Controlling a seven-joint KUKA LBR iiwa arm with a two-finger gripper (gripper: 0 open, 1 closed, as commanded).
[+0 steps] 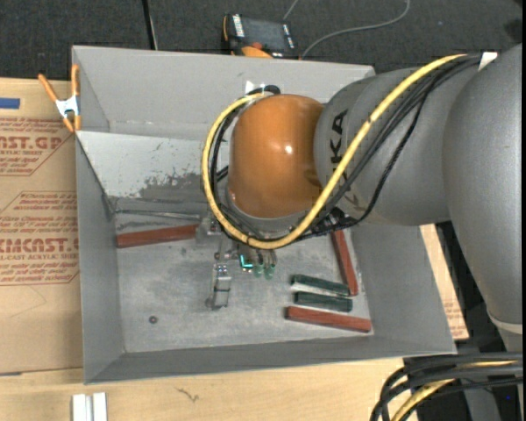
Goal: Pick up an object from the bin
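Gripper (219, 286) hangs under the orange wrist cover (276, 165), low over bare floor near the middle of the bin (101, 305). Whether it is open or closed cannot be told, nor whether it holds anything. Reddish-brown bar (156, 234) lies near it toward the left wall, apart. Toward the right wall lie a slanted red bar (344, 261), two dark green bars (320, 283) side by side, and a second red bar (329, 319) near the lower edge. The floor toward the lower-left corner is open but for a small dark speck (153, 319).

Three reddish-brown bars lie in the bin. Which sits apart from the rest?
The reddish-brown bar by the left wall, lying alone; the slanted bar and the lowest bar lie at right beside two dark green bars.
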